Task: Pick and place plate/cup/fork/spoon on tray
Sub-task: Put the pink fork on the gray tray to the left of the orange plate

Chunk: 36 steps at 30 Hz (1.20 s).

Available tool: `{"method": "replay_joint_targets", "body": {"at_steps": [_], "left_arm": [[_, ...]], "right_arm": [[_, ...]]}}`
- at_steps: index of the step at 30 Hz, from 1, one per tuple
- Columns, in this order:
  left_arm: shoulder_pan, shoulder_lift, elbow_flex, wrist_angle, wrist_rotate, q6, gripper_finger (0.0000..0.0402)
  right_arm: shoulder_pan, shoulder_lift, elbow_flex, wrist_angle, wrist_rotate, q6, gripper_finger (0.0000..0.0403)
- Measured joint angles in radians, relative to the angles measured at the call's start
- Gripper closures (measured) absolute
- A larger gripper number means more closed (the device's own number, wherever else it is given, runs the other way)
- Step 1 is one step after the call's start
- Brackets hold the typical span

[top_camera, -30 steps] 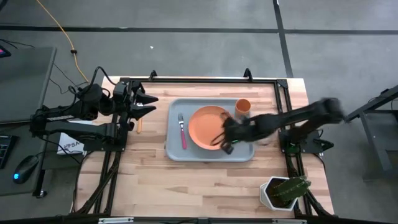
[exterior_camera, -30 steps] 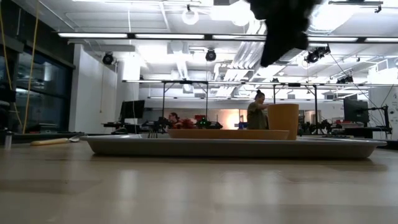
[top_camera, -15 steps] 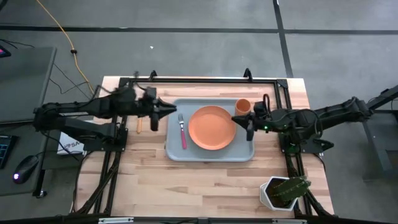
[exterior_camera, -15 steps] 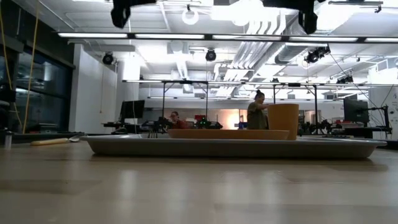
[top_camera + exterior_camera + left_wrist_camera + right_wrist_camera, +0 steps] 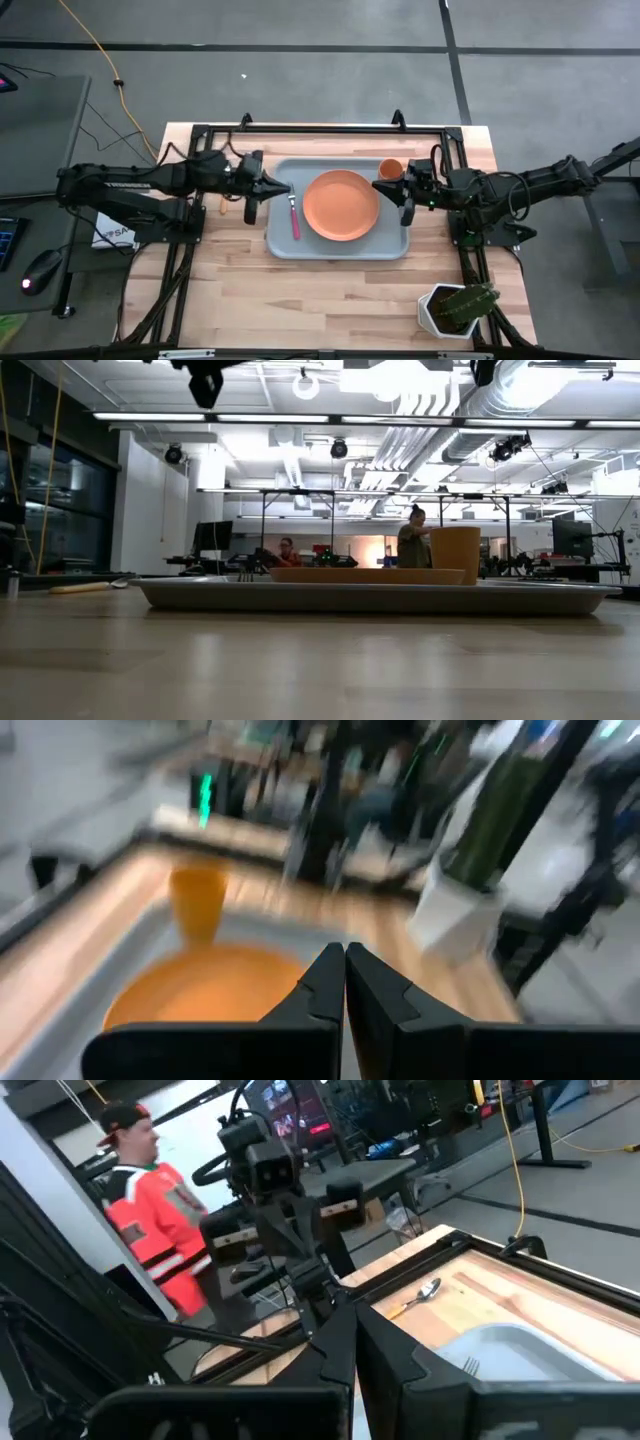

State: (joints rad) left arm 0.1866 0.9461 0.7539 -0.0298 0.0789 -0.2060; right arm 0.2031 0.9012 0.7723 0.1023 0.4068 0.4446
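Overhead, both clenched, empty hands: left [image 5: 283,189], right [image 5: 381,187], flanking round orange plate [image 5: 341,204].

Light falls evenly from overhead, leaving only faint, soft shadows on the pale wooden table [image 5: 330,290] in the high view. In the low view, ceiling strip lights [image 5: 300,417] glare white and the near tabletop is soft and unfocused. The left wrist view is heavily smeared by motion blur, with the plate [image 5: 205,990] and cup [image 5: 197,903] indistinct. The right wrist view is fairly sharp, artificially lit and bright.
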Motion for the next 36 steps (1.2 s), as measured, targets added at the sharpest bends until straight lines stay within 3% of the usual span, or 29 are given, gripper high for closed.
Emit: {"method": "replay_joint_targets", "body": {"at_steps": [4, 17, 20, 25, 28, 36], "left_arm": [[-0.005, -0.043, -0.073, 0.106, 0.0, -0.017, 0.0401], [0.015, -0.06, -0.093, 0.1, -0.01, -0.011, 0.0401], [0.051, -0.041, -0.07, 0.008, -0.033, -0.019, 0.0401], [0.149, 0.072, 0.043, -0.367, -0.039, 0.009, 0.0401], [0.211, 0.171, 0.06, -0.504, -0.024, 0.039, 0.0401], [0.288, 0.437, 0.06, -0.481, 0.008, 0.124, 0.0401]], "right_arm": [[0.0, 0.0, 0.0, 0.001, -0.022, 0.0, 0.0403], [0.0, 0.0, 0.0, 0.0, -0.036, 0.0, 0.0403], [0.0, 0.0, 0.0, 0.0, -0.032, 0.0, 0.0403], [0.0, 0.0, 0.0, 0.0, -0.032, 0.0, 0.0403], [0.0, 0.0, 0.0, 0.0, -0.029, 0.0, 0.0403], [0.0, 0.001, 0.0, -0.002, 0.011, 0.003, 0.0403]]}}
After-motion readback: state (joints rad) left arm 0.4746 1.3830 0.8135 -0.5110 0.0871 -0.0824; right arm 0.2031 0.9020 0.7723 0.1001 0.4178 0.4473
